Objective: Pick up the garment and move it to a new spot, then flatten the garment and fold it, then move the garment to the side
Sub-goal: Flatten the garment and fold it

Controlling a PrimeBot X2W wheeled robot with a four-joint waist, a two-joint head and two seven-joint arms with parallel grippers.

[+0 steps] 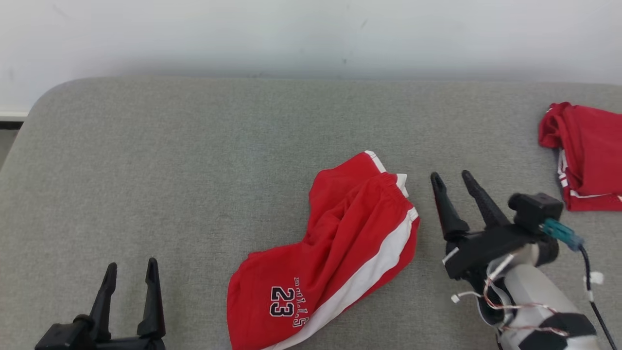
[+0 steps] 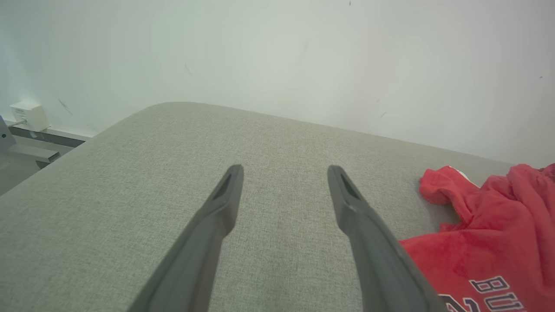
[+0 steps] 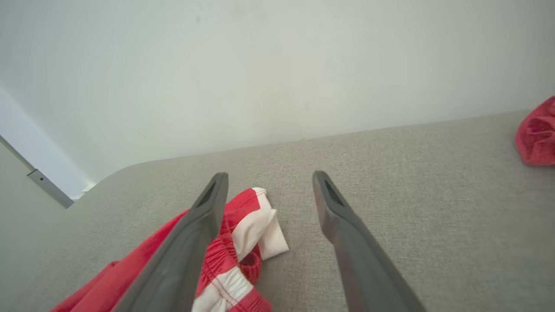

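- The garment (image 1: 335, 253) lies on the table (image 1: 170, 170), near the middle of its front edge.
- A second garment (image 1: 588, 155) lies at the right edge, well apart.
- The right gripper (image 1: 450, 175) is just right of the garment; the left gripper (image 1: 132, 264) is near the front-left corner.

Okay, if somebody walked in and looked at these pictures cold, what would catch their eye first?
First, the crumpled red shorts with a white stripe and the number 23, lying in the middle of the grey table. Next, the right gripper, open just beside the waistband end of the shorts, and a second red garment at the table's right edge.
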